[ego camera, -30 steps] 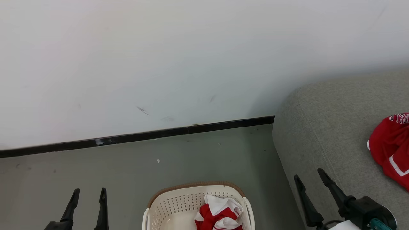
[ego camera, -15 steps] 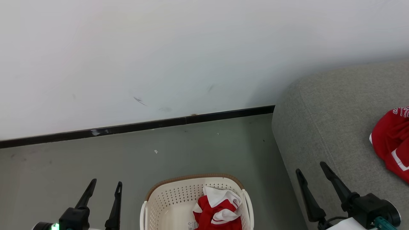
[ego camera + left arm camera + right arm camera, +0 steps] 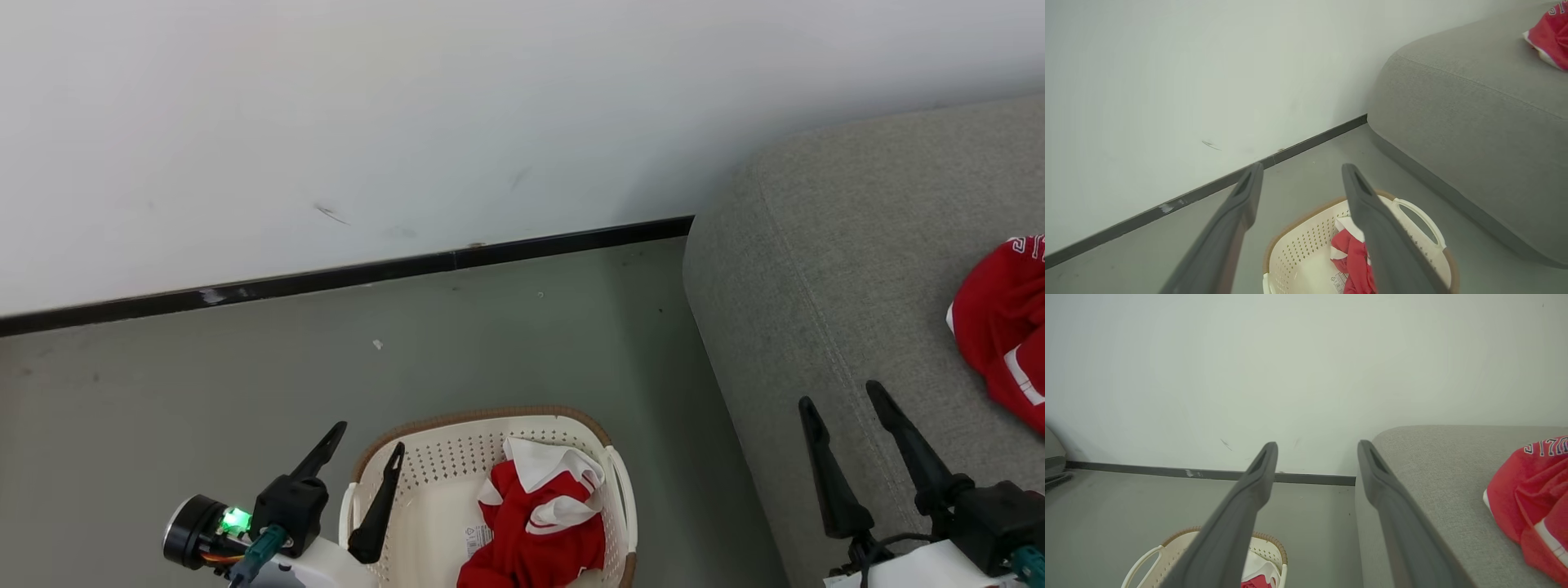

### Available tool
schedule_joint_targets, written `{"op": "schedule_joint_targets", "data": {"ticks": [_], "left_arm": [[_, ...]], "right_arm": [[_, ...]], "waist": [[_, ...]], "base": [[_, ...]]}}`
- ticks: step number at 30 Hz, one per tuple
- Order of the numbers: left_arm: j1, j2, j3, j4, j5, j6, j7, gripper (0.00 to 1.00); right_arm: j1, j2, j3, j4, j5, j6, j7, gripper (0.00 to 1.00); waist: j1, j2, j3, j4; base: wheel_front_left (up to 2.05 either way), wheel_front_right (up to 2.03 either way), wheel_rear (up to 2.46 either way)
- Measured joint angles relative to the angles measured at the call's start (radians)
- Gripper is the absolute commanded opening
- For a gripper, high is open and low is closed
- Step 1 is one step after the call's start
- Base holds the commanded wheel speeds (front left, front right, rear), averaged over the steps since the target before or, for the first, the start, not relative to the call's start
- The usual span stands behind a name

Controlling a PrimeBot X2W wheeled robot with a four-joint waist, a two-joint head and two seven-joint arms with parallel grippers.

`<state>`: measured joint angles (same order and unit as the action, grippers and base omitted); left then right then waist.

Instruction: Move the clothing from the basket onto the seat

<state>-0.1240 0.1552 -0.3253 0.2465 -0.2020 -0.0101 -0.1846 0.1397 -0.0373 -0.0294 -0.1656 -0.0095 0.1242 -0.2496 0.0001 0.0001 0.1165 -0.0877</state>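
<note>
Jaws of both grippers stand wide apart, with nothing between them. Left gripper [image 3: 369, 437], lower left in the head view, is held over the left edge of the basket [image 3: 482, 414], one finger lying across the perforated wall in that view and the other across the grey floor [image 3: 204, 392]. The basket stands on the floor, near the white wall [image 3: 408, 122] with its black baseboard [image 3: 326, 278] and just beside the seat [image 3: 816, 269]. In the right half of the basket lies a crumpled red-and-white jersey [image 3: 539, 523], resting against the wall on the seat side. The seat, grey and rounded with a stitched seam, occupies the right of the head view. Right gripper [image 3: 841, 394] hovers over the seat's near edge, fingers pointing toward the wall. At far right a second red jersey [image 3: 1000, 327], with white trim and outlined lettering, lies on the seat cushion, apart from the right gripper.
</note>
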Motion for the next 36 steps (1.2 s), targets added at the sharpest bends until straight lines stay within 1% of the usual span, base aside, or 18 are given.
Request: {"op": "schedule_joint_targets", "data": {"ticks": [3, 7, 9, 13, 19, 20, 36], "left_arm": [[-0.033, -0.007, -0.029, 0.032, 0.014, -0.013, 0.012, 1.0], [-0.081, -0.03, -0.082, 0.083, 0.034, -0.047, 0.026, 1.0], [-0.101, -0.033, -0.099, 0.106, 0.046, -0.047, 0.035, 1.0], [-0.141, -0.04, -0.122, 0.153, 0.071, -0.064, 0.044, 1.0], [-0.195, -0.052, -0.149, 0.204, 0.091, -0.072, 0.052, 1.0], [-0.216, -0.053, -0.157, 0.225, 0.096, -0.073, 0.052, 1.0], [-0.356, -0.054, -0.189, 0.375, 0.156, -0.081, 0.051, 1.0]], "right_arm": [[-0.001, 0.0, -0.018, -0.027, -0.001, 0.0, 0.0, 1.0], [-0.004, 0.0, -0.025, -0.06, -0.002, 0.0, 0.0, 1.0], [-0.005, 0.0, -0.026, -0.072, -0.002, 0.0, 0.0, 1.0], [-0.026, 0.0, -0.026, -0.095, -0.002, 0.0, 0.0, 1.0], [-0.066, 0.0, -0.025, -0.127, -0.001, 0.0, -0.001, 1.0], [-0.076, 0.0, -0.023, -0.14, -0.001, 0.0, -0.001, 1.0], [-0.209, 0.0, 0.007, -0.181, 0.024, 0.0, -0.006, 1.0]], "waist": [[0.0, 0.0, 0.025, -0.008], [0.0, 0.0, 0.07, -0.024], [0.0, 0.0, 0.09, -0.032], [0.0, 0.0, 0.131, -0.047], [0.0, 0.0, 0.187, -0.07], [0.0, 0.0, 0.21, -0.08], [0.0, 0.0, 0.38, -0.158]], "base": [[0.0, 0.0, 0.0], [0.0, 0.0, 0.0], [0.0, 0.0, 0.0], [0.0, 0.0, 0.0], [0.0, 0.0, 0.0], [0.0, 0.0, 0.0], [0.0, 0.0, 0.0]]}}
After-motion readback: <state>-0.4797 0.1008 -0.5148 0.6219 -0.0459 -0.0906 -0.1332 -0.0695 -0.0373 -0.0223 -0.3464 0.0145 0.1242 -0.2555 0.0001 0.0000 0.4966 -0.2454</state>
